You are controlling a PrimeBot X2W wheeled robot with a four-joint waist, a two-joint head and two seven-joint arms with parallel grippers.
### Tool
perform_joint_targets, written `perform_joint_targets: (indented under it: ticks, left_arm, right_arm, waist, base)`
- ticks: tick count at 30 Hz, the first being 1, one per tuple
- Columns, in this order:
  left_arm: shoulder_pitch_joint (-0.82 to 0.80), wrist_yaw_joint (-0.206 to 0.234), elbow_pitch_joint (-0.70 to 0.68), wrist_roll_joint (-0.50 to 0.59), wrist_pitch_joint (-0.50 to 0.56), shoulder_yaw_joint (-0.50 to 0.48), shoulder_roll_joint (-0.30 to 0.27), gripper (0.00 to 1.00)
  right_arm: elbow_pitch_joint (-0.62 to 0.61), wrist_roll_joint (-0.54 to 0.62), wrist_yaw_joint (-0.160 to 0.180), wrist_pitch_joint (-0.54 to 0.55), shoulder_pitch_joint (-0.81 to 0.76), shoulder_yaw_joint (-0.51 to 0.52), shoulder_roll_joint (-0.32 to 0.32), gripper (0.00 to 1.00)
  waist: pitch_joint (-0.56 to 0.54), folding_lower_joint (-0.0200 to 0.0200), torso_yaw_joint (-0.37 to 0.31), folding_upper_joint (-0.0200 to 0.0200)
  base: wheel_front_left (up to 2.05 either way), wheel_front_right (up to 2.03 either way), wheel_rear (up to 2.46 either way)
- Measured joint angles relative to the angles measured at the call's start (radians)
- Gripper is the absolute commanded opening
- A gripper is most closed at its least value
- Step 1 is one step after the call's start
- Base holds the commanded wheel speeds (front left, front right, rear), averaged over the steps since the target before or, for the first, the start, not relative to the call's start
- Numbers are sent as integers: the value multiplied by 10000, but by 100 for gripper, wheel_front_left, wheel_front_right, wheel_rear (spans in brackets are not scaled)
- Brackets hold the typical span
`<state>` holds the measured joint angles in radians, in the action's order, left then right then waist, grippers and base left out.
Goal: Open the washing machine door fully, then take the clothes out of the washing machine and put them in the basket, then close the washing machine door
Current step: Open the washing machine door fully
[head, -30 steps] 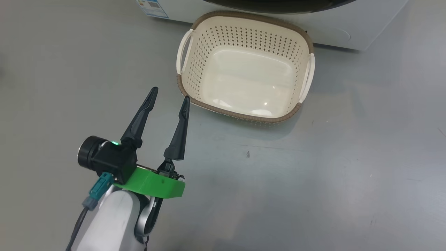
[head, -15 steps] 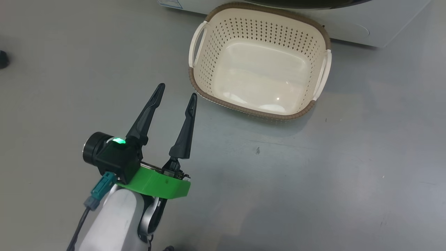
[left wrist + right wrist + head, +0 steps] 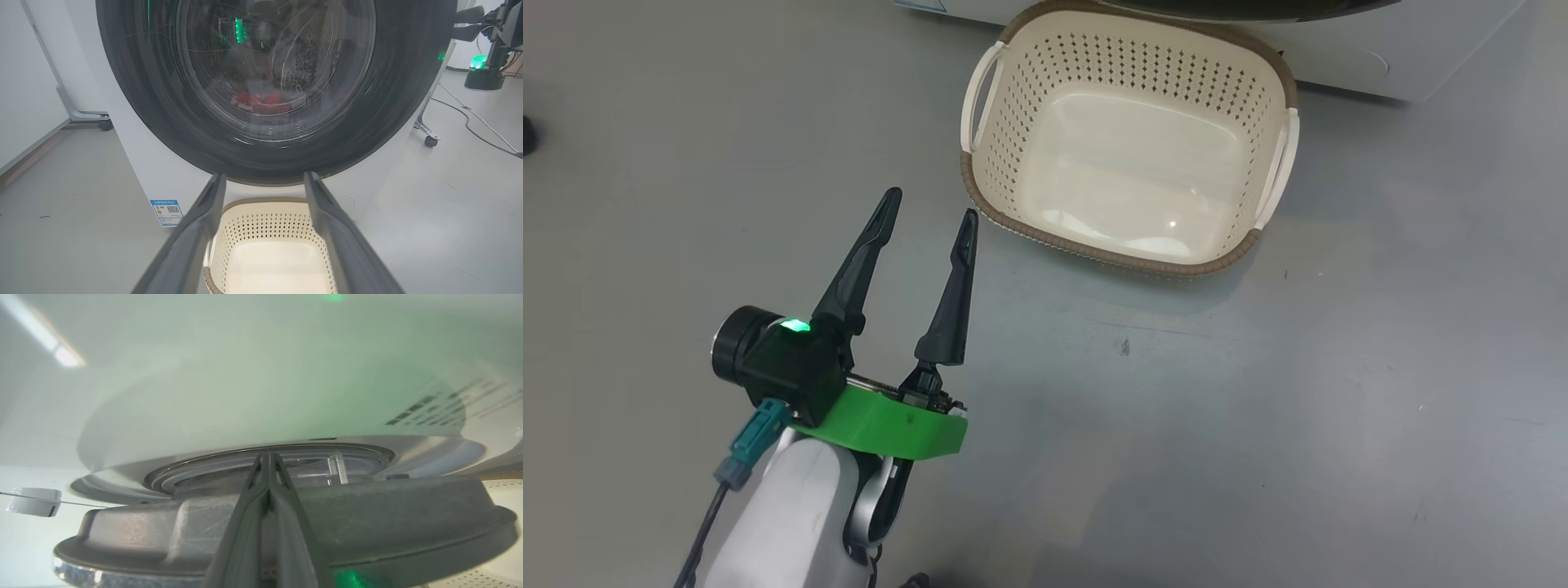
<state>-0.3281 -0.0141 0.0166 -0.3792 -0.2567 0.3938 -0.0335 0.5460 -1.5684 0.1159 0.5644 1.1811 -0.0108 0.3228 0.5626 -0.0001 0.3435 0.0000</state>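
i have my left gripper [image 3: 931, 208] hanging over the grey floor [image 3: 1258, 408], its two dark fingers spread wide with nothing between them; it is released and touches nothing; the basket [image 3: 1094, 249] stands empty on the floor, just beyond those fingertips, with its far rim at the foot of the washing machine [image 3: 1380, 57]; in the left wrist view the same gripper [image 3: 264, 177] frames the basket [image 3: 265, 228] between its fingers, and above it i see the door [image 3: 135, 122], its wide black rim blurred; through the glass [image 3: 278, 49] the clothes [image 3: 261, 102] show as a red heap low in the drum, inside the washing machine [image 3: 139, 175]; a blue label [image 3: 166, 212] sits at the lower left corner of its white front; my right gripper [image 3: 267, 457] is clenched, fingers pressed together along their length and holding nothing; it points along the door's grey back side [image 3: 367, 514], between it and the machine's white front [image 3: 245, 375]; the door seems to stand a little off that front, but i cannot tell how far, nor whether the fingers touch it.
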Motion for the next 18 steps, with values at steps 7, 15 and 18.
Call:
perform_joint_targets:
  ticks: [7,15,18]
  left_arm:
    - [-12,15,8,25,0,-27,2,100]
    - [-21,92,82,42,0,-88,4,100]
    - [-21,94,111,42,0,-121,4,100]
  right_arm:
    - [123,-320,-109,736,-1,-215,-50,0]
    - [219,-512,-458,1446,-122,-500,-314,0]
    - [221,-591,-652,1674,-314,-593,-395,0]
  waist:
    - [-32,0,-190,0]
    - [-184,0,-406,0]
    - [-275,0,-488,0]
  base:
    - [0,0,0]
    - [0,0,0]
    - [0,0,0]
